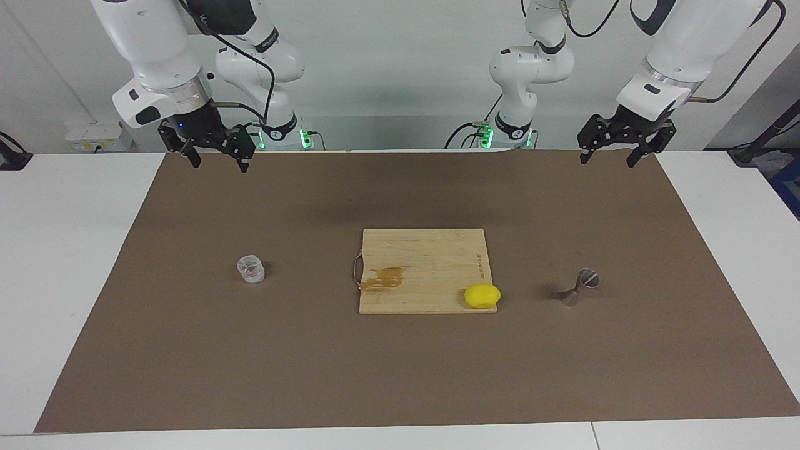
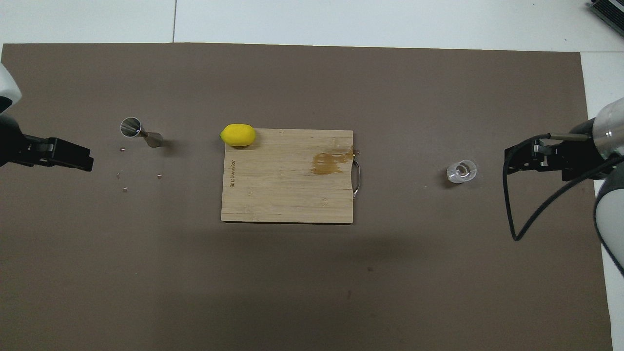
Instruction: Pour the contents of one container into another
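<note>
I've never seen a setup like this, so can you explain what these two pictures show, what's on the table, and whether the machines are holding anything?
Two white robot arms with black two-finger grippers stand at a table covered by a brown mat. One picture faces them; the other looks down from above their end. The left gripper and right gripper hang open and empty high over the mat's left and right sides. On the mat lie a small clear glass tumbler, a wooden cutting board with a yellow lemon on its corner, and a silver hourglass-shaped metal jigger.
</note>
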You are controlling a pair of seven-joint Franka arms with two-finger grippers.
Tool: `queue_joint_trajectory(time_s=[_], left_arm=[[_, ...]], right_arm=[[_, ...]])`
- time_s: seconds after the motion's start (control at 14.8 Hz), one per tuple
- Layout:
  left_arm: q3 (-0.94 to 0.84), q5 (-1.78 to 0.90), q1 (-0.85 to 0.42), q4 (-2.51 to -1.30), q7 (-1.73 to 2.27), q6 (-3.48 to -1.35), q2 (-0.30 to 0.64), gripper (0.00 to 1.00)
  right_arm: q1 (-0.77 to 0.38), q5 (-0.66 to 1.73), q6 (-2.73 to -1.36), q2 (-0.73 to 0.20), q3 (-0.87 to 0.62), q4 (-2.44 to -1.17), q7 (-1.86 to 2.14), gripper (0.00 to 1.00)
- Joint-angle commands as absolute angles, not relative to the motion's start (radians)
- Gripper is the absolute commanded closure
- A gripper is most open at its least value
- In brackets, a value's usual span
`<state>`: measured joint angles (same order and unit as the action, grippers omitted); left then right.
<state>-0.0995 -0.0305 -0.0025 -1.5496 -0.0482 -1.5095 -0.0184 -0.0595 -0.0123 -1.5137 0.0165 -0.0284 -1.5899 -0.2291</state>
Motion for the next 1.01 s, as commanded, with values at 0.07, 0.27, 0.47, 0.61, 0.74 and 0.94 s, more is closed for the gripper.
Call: queue_joint_trajectory(time_s=[0.07, 0.27, 0.47, 0.61, 0.74, 0.94], left_arm=[[-0.095, -0.014, -0.006, -1.582, -0.046, -1.526, -0.043, 0.00], [-0.094, -0.012, -0.003, -1.583, -0.048, -1.540, -0.043, 0.00], [-0.094, -0.012, -0.011, -1.582, -0.048, -1.568, -0.041, 0.00], [-0.095, -0.012, -0.015, -1.582, -0.048, -1.569, -0.041, 0.00], [-0.095, -0.018, -0.012, -1.575, -0.046, -1.568, -0.038, 0.00], [-0.094, -0.020, -0.014, -1.578, -0.038, -1.572, -0.038, 0.00]], right_arm=[[-0.057, 0.009, -1.500, 0.017, -0.025, -1.585, -0.212, 0.00], [-0.057, 0.009, -1.502, 0.017, -0.026, -1.586, -0.212, 0.00], [-0.057, 0.009, -1.500, 0.017, -0.025, -1.586, -0.212, 0.00], [-0.057, 0.009, -1.500, 0.017, -0.025, -1.585, -0.212, 0.00], [-0.057, 0.009, -1.500, 0.017, -0.025, -1.585, -0.212, 0.00], [-0.057, 0.009, -1.500, 0.017, -0.025, -1.586, -0.212, 0.00]])
